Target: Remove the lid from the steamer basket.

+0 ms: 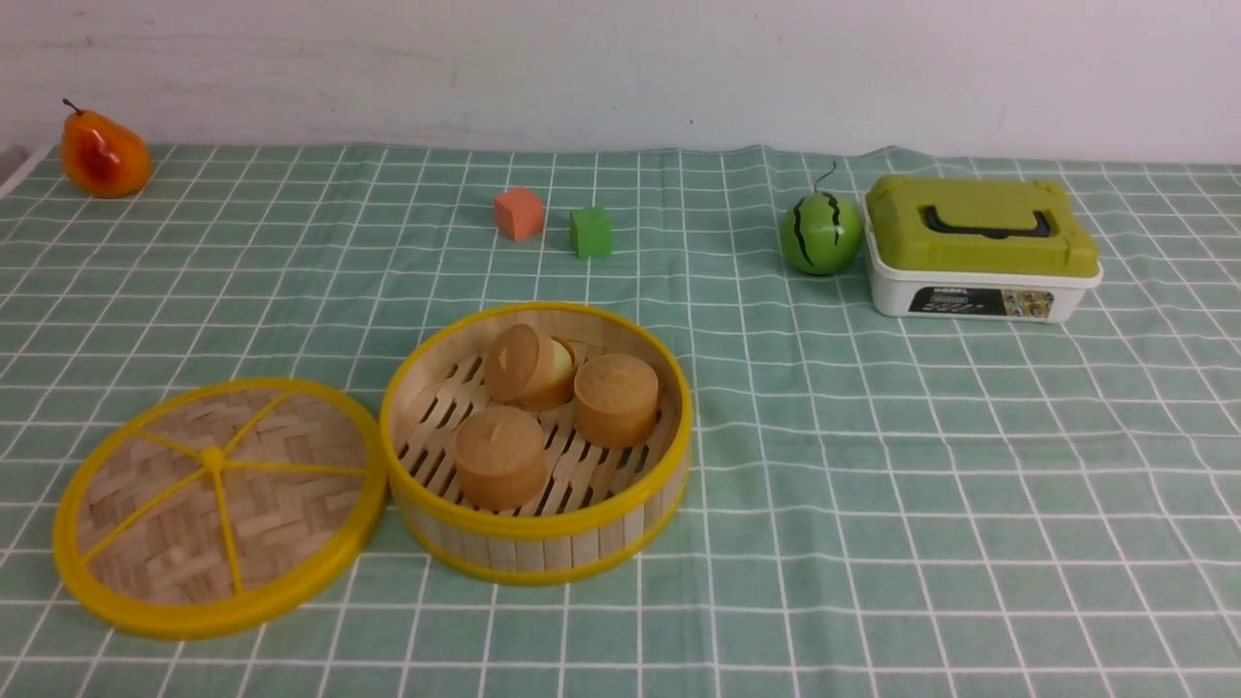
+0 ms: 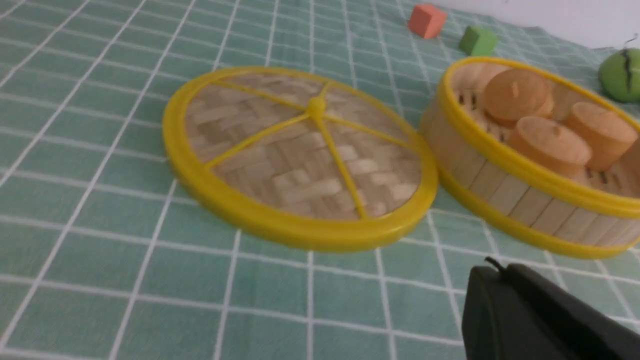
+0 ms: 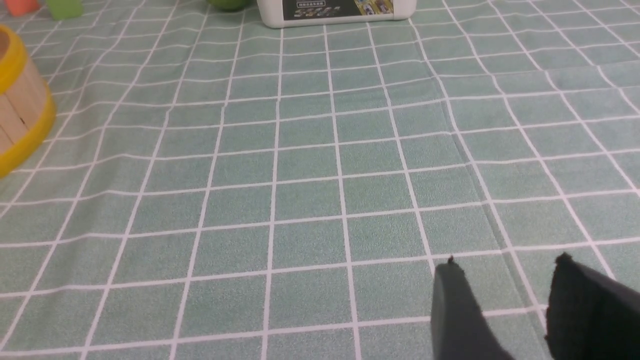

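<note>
The lid (image 1: 218,504) is lying flat on the green checked tablecloth (image 1: 873,485), off the steamer basket (image 1: 538,441) and on the basket's left side, its yellow rim touching or all but touching the basket's wall. Its woven face, five yellow spokes and small centre knob are facing up. The basket is sitting open, showing three round tan buns (image 1: 553,407) resting on its slatted floor; the one farthest from the camera is tilting on its side, the other two are standing upright.

Beyond the basket, toward the wall, an orange cube (image 1: 519,213) and a green cube (image 1: 590,232) are sitting near each other but apart. Farther to the basket's right, a small toy watermelon (image 1: 821,233) is standing just beside a white plastic box with an olive-green lid and black handle (image 1: 981,247). Far off to the basket's left, near the back corner of the cloth, a toy pear (image 1: 104,152) is resting.

Neither arm is appearing in the front view. In the left wrist view, only one dark part of the left gripper (image 2: 545,320) is showing, close to the basket's near wall and holding nothing visible; whether its jaws are apart I cannot tell. In the right wrist view, the right gripper (image 3: 505,310) is hovering over bare cloth well to the basket's right, its two dark fingers (image 3: 457,315) standing narrowly apart with nothing between them.
</note>
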